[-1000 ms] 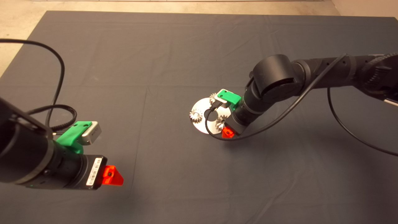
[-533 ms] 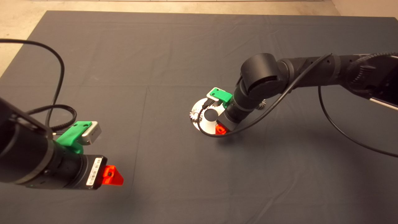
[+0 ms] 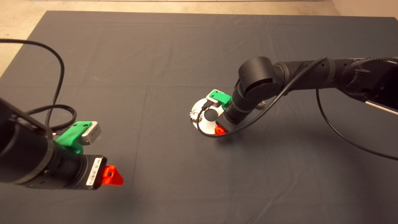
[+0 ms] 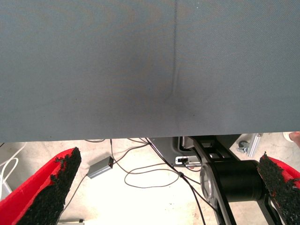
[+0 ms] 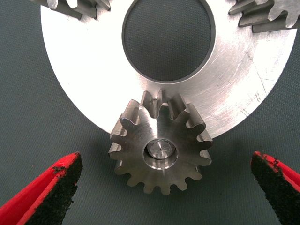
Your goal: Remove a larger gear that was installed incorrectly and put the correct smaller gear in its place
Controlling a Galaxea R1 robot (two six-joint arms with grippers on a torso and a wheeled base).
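The larger gear [image 5: 161,149], grey steel with flared teeth, sits on a peg at the rim of a round steel plate [image 5: 234,70] with a big centre hole. My right gripper [image 5: 164,161] is open, one finger on each side of this gear and well apart from it. In the head view the right gripper [image 3: 218,125] hangs over the near right part of the plate [image 3: 200,107] and hides that gear. A smaller gear [image 3: 261,105] lies loose on the mat just behind the right arm. My left gripper [image 3: 112,175] waits open at the lower left.
Two more small gears [image 5: 75,5] [image 5: 267,14] stand on the plate's far rim, one of them showing at the plate's left side [image 3: 193,115]. The right arm's black cable [image 3: 205,132] loops over the plate. Beyond the mat's edge lie floor cables [image 4: 140,171].
The right arm has swung left and lowered over the plate, covering two of its gears and uncovering the loose gear behind it. The left arm has not moved.
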